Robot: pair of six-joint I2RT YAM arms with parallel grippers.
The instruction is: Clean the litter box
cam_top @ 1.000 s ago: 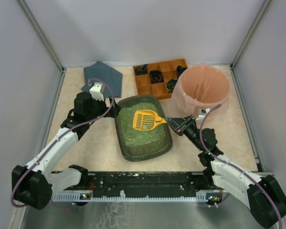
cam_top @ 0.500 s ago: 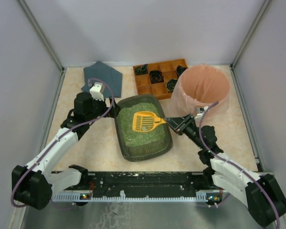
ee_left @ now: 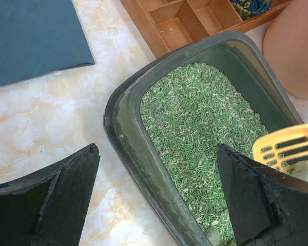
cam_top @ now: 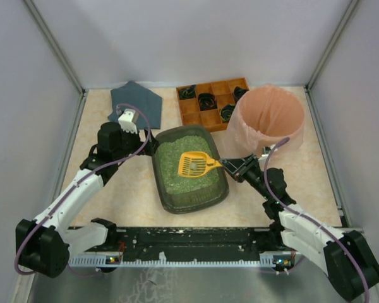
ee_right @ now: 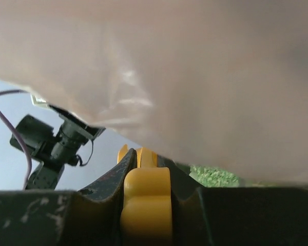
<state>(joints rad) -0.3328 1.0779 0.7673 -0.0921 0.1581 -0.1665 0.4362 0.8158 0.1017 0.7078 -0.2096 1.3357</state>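
Litter box (cam_top: 191,203): dark translucent grey-green, filled with speckled green litter (cam_top: 174,172). Scoop (cam_top: 193,165): yellow-orange, with a slotted blade. Far tray (cam_top: 194,117): orange-brown wood in a grid pattern, with black-green coils (cam_top: 206,100) in some compartments. Right bin (cam_top: 241,134): pale pink glossy liner. Far-left mat (cam_top: 139,101): plain slate blue-grey. Counter (cam_top: 120,189): cream with faint tan marbling. Left arm (cam_top: 76,192) and right arm (cam_top: 303,227): white and black links. Left pincer (ee_left: 156,164) and right pincer (cam_top: 230,166): matte black
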